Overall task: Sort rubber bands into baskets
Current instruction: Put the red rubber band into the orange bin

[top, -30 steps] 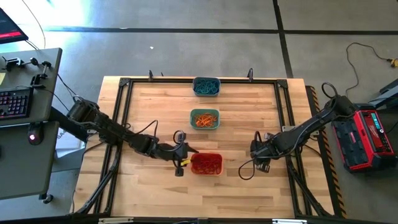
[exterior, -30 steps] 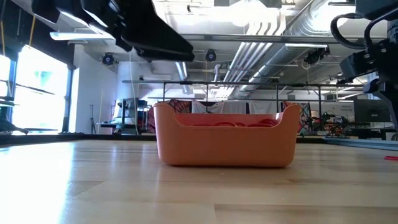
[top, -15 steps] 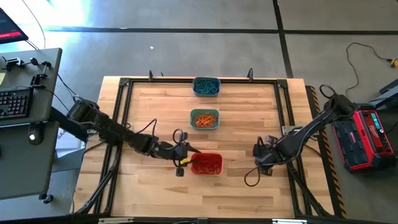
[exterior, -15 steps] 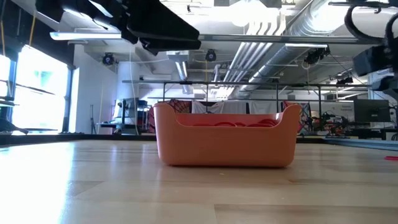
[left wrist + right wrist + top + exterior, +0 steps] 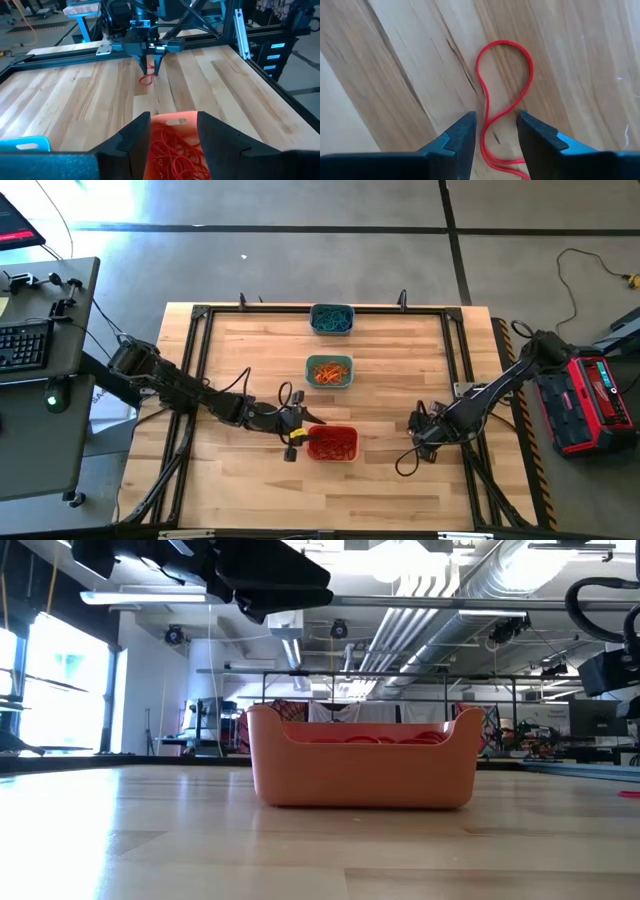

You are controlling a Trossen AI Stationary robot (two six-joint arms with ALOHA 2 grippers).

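Note:
A red rubber band (image 5: 502, 75) lies flat on the wooden table, right of the orange basket (image 5: 333, 443); it also shows in the left wrist view (image 5: 145, 80). My right gripper (image 5: 495, 119) is open and points down over the band. One finger stands on either side of the band's near part; I see no touch. My left gripper (image 5: 172, 120) is open and empty above the left end of the orange basket, which holds red bands (image 5: 172, 150). The teal-green basket (image 5: 329, 370) holds orange bands. The grey-blue basket (image 5: 331, 318) holds teal bands.
The three baskets stand in a row down the table's middle, from the far edge to near the front. A black frame (image 5: 200, 315) runs around the tabletop. Bare wood lies to the left and right of the baskets.
My left gripper has risen a little, over the left end of the orange basket. My right arm has swung slightly toward the near edge, while its gripper stays over the red band.

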